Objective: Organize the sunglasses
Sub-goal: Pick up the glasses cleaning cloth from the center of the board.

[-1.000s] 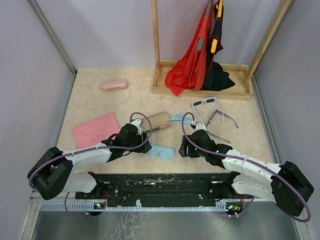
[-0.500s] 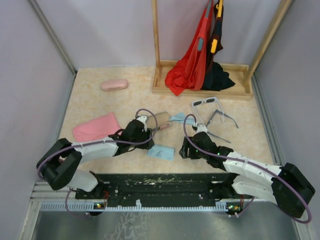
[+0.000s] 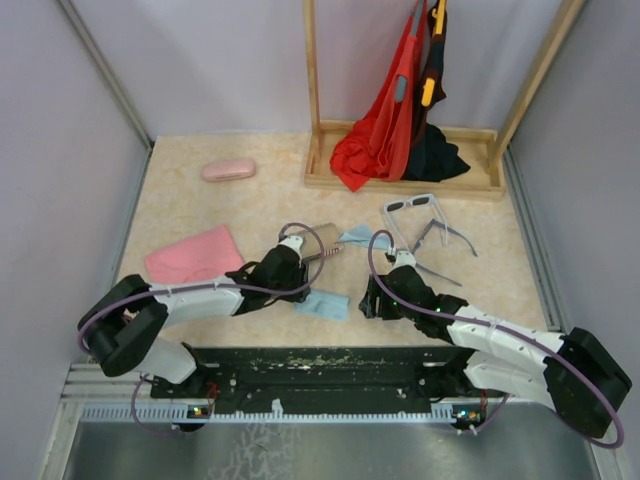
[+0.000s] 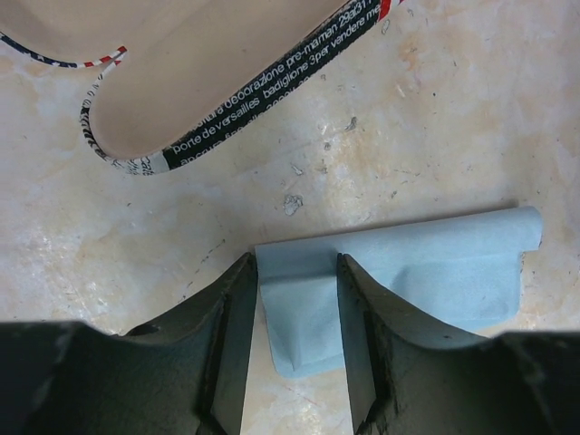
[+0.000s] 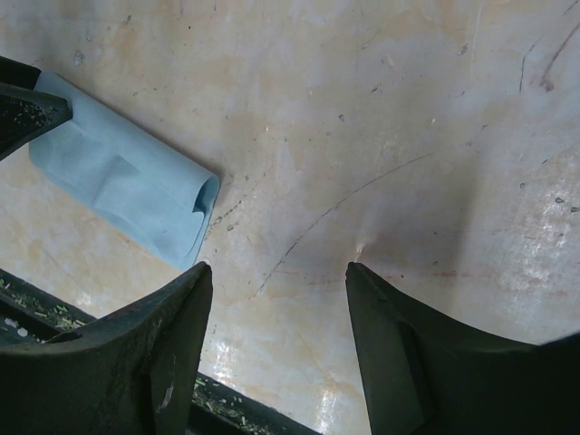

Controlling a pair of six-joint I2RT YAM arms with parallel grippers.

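Left end effector straddles an edge of the blue cloth.

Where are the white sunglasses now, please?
In the top view, the white sunglasses lie right of centre, just before the wooden rack base, with the thin grey glasses beside them.

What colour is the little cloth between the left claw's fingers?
The cloth is plain light blue, seen best in the left wrist view.

**Finishes on the table**

The table was mottled beige, faintly glossy, scratched. The blue cloth looked soft and matt. The printed case had a smooth matt lining. The white sunglasses looked plastic, the rack at the back edge bare wood.
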